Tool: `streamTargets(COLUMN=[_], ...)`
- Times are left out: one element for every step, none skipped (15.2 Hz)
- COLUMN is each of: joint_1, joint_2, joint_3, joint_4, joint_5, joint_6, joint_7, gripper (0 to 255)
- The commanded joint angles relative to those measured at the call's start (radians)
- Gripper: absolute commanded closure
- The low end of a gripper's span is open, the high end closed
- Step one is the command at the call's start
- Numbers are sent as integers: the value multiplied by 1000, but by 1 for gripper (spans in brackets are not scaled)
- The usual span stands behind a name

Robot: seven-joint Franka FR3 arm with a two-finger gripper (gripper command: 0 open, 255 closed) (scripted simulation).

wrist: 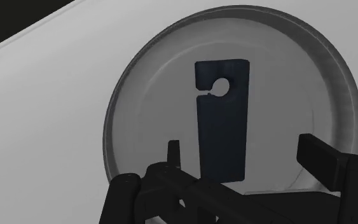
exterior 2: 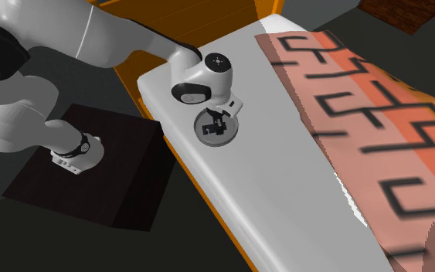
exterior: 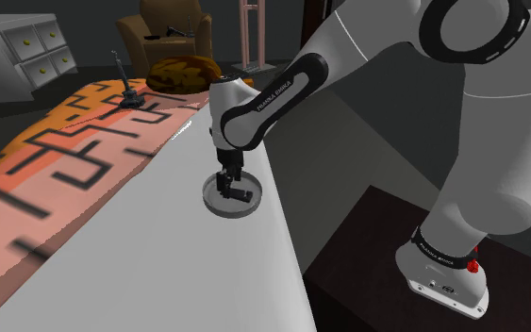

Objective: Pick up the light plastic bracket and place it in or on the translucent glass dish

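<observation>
— What is the arm [exterior: 485, 113] wearing?
— Smooth, rounded white shells, with dark rings [exterior: 429, 33] showing at the joints.
— Is it carrying any markings?
— A black band [exterior: 277, 94] is running along the forearm, bearing small white lettering. A second lettered dark collar [exterior: 439, 248] is circling the lowest link.
— And at the foot?
— A white base plate [exterior: 445, 281] is flaring out, with a small red knob [exterior: 473, 267] showing on it.
— The gripper [exterior: 232, 189]?
— It is showing all black, its fingers [wrist: 327, 159] looking blocky and matte.
</observation>
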Motion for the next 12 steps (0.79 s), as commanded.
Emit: streamTargets(joint_1=[0,-3,-7,-10,-12,-12,-12,-12,-12,-12,-12,-12], joint_2=[0,-21,-42,-61,-76,-76,-76,-76,-76,-76,-76,-76], joint_3=[0,2,4,5,6,6,6,6,6,6,6,6], joint_4=[0,7,16,26,35,35,35,35,35,35,35,35], joint_5=[0,5,10,15,19,19,19,19,19,19,19,19], joint_6=[0,-28,-57,-86,-109,-109,-109,-109,-109,-109,-109,-109], joint_7=[0,-4,-7,-10,-13,-13,-13,-13,-13,-13,-13,-13], gripper=[0,0,0,0,0,0,0,0,0,0,0,0])
